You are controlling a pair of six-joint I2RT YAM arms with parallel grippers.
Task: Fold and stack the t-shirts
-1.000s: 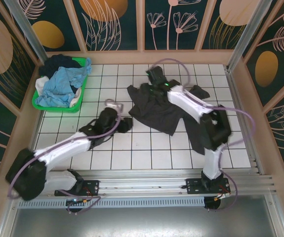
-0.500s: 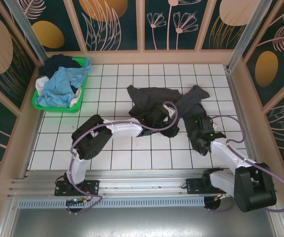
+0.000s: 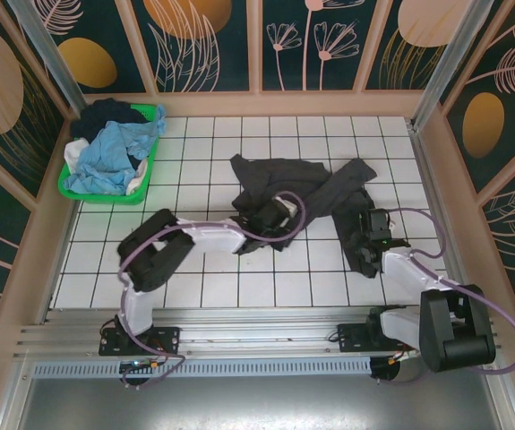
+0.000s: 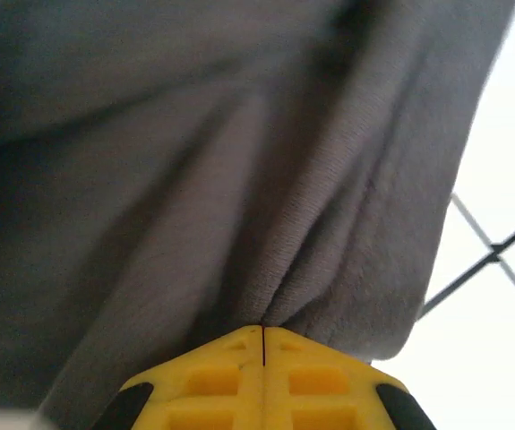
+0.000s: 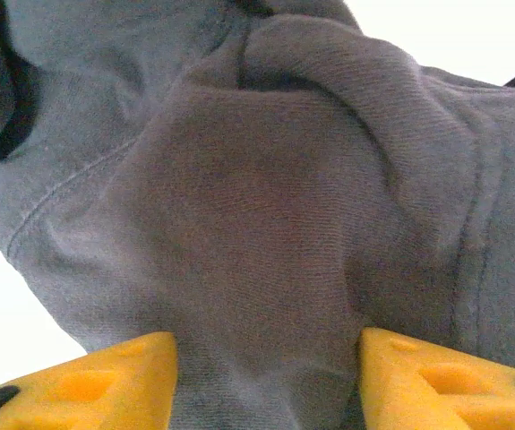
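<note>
**Charcoal-grey t-shirt (image 3: 261, 179): left grip made, right grip pending**

**Top external view.** The charcoal-grey t-shirt lies crumpled and unfolded at mid-bench, spread toward the right side of the bench (image 3: 221, 287). The light blue t-shirt (image 3: 109, 152), dark navy t-shirt (image 3: 105, 112) and white t-shirt (image 3: 72, 154) are heaped in the green basket (image 3: 105, 198) at the far left corner, well apart from both arms. One second ago the left arm lay low on the left, clear of the shirt body, and the right arm reached far across to the shirt's upper edge. Both arms have since repositioned. The left claw (image 3: 272, 212) now sits on the centre of the shirt. The right claw (image 3: 375, 222) sits on the strip of cloth trailing toward the near right.

**Left wrist view.** The left claw (image 4: 264, 333) is fully closed, its fingertips meeting. Pleats of grey cloth run into the seam between them, so it is holding a pinch of the charcoal-grey t-shirt (image 4: 239, 179). Half a second ago this claw was further right over the shirt; it has since moved left.

**Right wrist view.** The right claw (image 5: 266, 376) stands about half wide, with a bulge of grey cloth (image 5: 266, 206) between the fingers. Whether the pads press on the cloth cannot be told.

**Task status.** Judged from this layout, the work is at an early stage: nothing is folded or stacked. With one grip secured, a second grip would let the shirt be lifted and spread flat.
</note>
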